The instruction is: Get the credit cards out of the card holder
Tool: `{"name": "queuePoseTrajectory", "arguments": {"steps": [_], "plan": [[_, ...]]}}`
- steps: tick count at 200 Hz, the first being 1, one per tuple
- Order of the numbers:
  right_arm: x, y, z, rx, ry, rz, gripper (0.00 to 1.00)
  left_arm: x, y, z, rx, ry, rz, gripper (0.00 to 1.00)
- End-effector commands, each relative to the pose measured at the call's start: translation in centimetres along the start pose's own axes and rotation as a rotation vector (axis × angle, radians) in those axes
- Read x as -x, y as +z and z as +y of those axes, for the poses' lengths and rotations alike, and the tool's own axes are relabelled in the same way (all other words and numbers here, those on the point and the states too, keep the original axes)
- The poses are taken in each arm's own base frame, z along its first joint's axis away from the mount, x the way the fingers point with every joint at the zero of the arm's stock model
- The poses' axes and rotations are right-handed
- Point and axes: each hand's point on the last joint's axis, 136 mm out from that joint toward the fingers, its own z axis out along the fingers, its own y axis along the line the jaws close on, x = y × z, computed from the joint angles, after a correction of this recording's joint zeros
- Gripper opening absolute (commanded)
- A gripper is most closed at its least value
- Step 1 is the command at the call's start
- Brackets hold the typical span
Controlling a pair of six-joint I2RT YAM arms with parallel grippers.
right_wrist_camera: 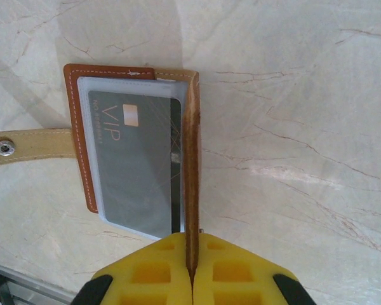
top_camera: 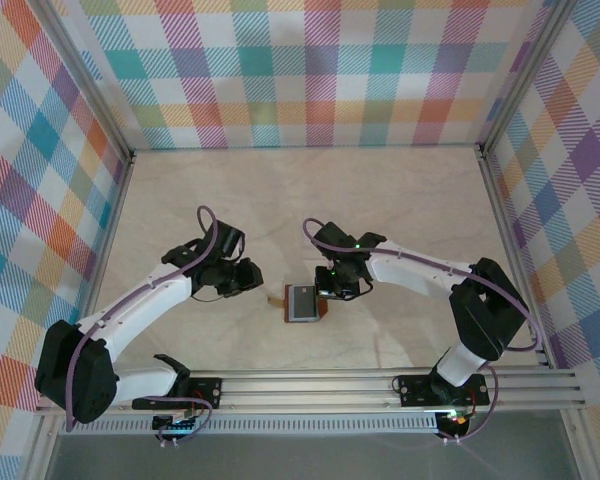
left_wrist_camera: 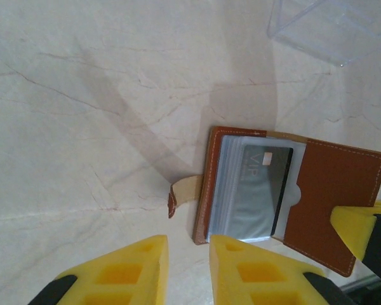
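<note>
Closest to my right wrist lens are the yellow fingers of the right gripper. They are pressed together on the edge of the card holder, and its brown cover stands up on edge between them. Beyond them the holder lies open on the marble table. I can see a grey credit card marked VIP tucked in a clear sleeve, with a dark band along its right side. The snap tab lies flat out to the left.

On the left wrist camera, the left gripper has its fingers a narrow gap apart, with only bare table between them. It hangs just short of the holder's near corner. The card sits in its sleeve, and one yellow fingertip of the right gripper rests on the far side of the cover. A clear plastic square lies well apart at the upper right.

From overhead, the holder sits between the two grippers near the table's middle. The right one is on its right edge. The left one is beside the tab, not touching.
</note>
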Motion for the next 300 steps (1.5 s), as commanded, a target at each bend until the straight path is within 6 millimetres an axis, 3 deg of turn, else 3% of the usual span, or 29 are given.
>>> {"name": "queuePoseTrajectory", "arguments": {"steps": [1, 36, 63, 145, 182, 206, 257, 300], "plan": [[0.3, -0.6, 1.1, 0.003, 0.014, 0.002, 0.06, -0.5, 0.7, -1.5, -0.068, -0.038, 0.038, 0.22], [0.5, -0.2, 2.1, -0.002, -0.008, 0.014, 0.06, -1.0, 3.6, -2.9, -0.088, -0.052, 0.078, 0.12], [0.5, 0.0, 2.0, -0.018, -0.014, 0.026, 0.06, -1.1, 6.1, -2.0, -0.029, -0.066, 0.113, 0.05], [0.1, 0.1, 2.9, 0.031, -0.018, 0.043, 0.05, -3.8, 11.3, 2.2, 0.098, -0.084, 0.220, 0.02], [-0.1, 0.9, 6.3, 0.218, -0.018, 0.075, 0.04, -4.6, 12.1, 3.4, 0.136, -0.073, 0.243, 0.02], [-0.1, 1.3, 7.3, 0.291, 0.000, 0.075, 0.03, -4.9, 12.1, 3.8, 0.146, -0.073, 0.241, 0.02], [-0.8, 3.7, 5.8, 0.290, 0.024, 0.091, 0.02, -4.6, 11.6, 3.9, 0.153, -0.066, 0.219, 0.02], [-1.1, 3.9, 4.4, 0.226, 0.023, 0.089, 0.01, -2.6, 7.6, 2.1, 0.152, -0.023, 0.135, 0.03]]}}
